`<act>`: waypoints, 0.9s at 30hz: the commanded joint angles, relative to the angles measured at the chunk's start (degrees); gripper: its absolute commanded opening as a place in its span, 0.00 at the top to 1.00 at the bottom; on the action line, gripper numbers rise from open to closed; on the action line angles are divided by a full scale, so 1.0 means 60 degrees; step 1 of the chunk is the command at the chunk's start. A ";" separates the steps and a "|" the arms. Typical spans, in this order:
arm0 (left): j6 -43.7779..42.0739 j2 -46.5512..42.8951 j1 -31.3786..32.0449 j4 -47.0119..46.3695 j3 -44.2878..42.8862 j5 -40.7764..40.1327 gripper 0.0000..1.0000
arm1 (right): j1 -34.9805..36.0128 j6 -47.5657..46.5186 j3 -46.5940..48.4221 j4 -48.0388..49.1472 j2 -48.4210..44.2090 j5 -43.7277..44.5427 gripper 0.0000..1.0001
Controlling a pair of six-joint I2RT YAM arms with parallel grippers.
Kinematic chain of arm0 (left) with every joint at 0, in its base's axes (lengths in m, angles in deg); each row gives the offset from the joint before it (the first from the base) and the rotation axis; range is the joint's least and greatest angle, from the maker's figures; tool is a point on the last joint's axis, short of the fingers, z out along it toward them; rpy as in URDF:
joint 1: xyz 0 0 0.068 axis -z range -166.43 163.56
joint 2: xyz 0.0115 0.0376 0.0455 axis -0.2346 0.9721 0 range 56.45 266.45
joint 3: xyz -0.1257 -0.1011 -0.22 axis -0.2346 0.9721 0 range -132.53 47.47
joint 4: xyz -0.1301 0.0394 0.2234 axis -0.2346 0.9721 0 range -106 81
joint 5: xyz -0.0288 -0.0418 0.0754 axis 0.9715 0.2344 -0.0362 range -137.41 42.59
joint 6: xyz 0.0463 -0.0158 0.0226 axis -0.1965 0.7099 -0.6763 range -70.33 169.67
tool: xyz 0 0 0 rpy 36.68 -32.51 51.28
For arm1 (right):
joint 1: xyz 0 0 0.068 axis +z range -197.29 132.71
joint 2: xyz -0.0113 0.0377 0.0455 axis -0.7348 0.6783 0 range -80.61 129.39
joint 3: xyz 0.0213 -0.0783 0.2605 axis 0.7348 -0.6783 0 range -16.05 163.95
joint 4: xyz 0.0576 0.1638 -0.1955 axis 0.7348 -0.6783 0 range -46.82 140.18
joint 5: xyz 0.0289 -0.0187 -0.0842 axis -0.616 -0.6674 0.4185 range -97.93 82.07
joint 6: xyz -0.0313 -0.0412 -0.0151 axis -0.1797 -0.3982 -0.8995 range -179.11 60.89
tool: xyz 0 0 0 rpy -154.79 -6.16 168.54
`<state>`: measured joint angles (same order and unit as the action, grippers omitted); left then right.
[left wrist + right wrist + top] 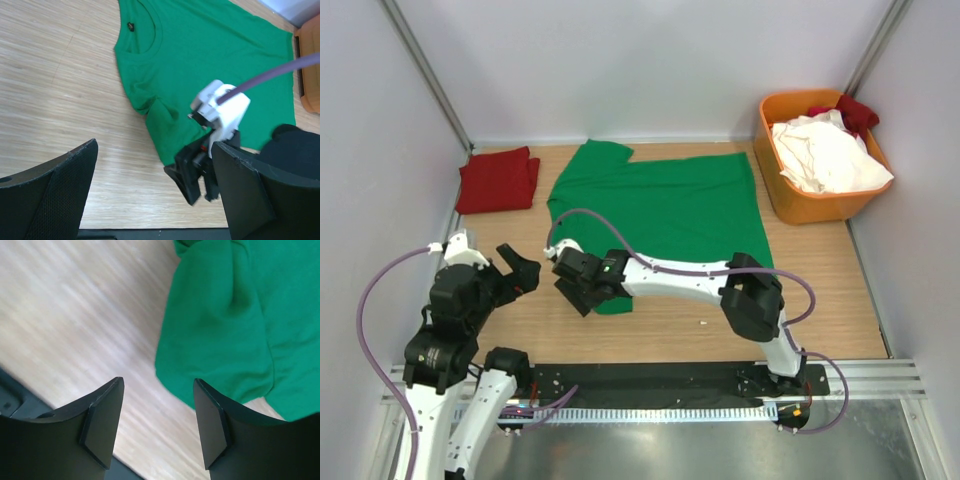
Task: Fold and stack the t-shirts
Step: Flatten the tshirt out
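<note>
A bright green t-shirt (pixel 665 205) lies spread on the wooden table, with its collar toward the left and a folded sleeve at its near left corner (pixel 220 340). My right gripper (pixel 576 290) hovers open just off that corner, and nothing is between its fingers (pixel 102 425). My left gripper (pixel 525 268) stands wide open and empty over bare wood to the left of it. The left wrist view shows the green t-shirt (pixel 200 60) and the right gripper (pixel 197 175) ahead. A folded dark red t-shirt (pixel 498 180) rests at the back left.
An orange bin (pixel 790 205) at the back right holds crumpled white cloth (pixel 825 155) and a red piece (pixel 855 112). Grey walls close in the table on three sides. A black rail (pixel 650 378) runs along the near edge.
</note>
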<state>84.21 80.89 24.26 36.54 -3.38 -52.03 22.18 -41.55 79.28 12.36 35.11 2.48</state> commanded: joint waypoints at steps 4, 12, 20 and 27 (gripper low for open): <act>0.0043 -0.0119 -0.0069 -0.0333 0.0008 0.0199 0.04 | -0.0051 0.0266 0.0839 0.0079 0.1058 0.1193 0.38; 0.0029 -0.0178 -0.0069 -0.0362 0.0023 0.0243 0.05 | 0.0008 0.0193 0.1499 -0.0127 0.1850 0.1648 0.44; 0.0029 -0.0163 -0.0069 -0.0347 0.0023 0.0229 0.05 | 0.0008 0.0076 0.1339 -0.0009 0.2056 0.1487 0.78; 0.0029 -0.0120 -0.0069 -0.0362 0.0023 0.0228 0.05 | -0.0006 -0.0392 0.1513 -0.0330 0.1457 0.0656 0.99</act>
<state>84.21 80.28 24.26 36.51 -3.33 -51.64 21.98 -42.16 86.29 11.24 47.90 9.56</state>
